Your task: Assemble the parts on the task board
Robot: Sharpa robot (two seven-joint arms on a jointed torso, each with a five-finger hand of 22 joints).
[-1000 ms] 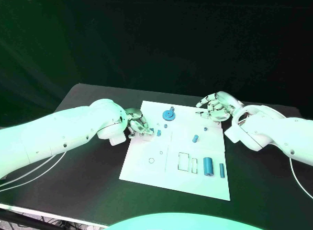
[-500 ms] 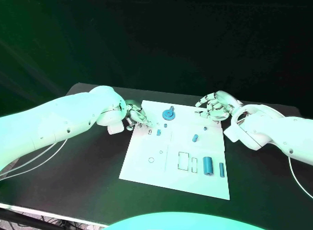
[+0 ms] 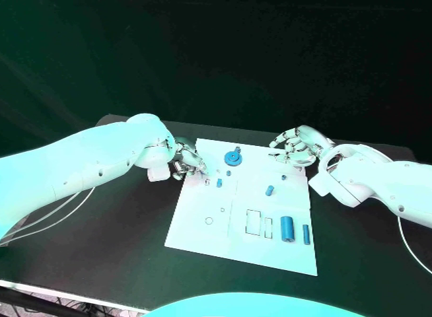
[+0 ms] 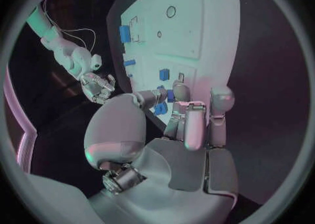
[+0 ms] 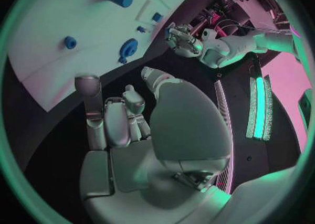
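White board (image 3: 237, 231) lies in the middle of the black table (image 3: 111, 251), its long side running away from the robot. Near its far edge sits a blue gear (image 3: 233, 158); a small blue peg (image 3: 269, 191) stands toward the middle, and a blue cylinder (image 3: 287, 228) with a thinner blue bar (image 3: 306, 234) beside it lies near the front right corner, next to two outlined rectangular slots (image 3: 258, 222). The left hand (image 3: 185, 163) is at the board's far left edge, fingers curled in; the left wrist view shows a small blue part (image 4: 160, 108) right at its fingertips (image 4: 176, 94), but whether the part is pinched or merely touched cannot be told. The right hand (image 3: 294, 146) hovers over the board's far right corner with fingers curled loosely and apart, grasping nothing.
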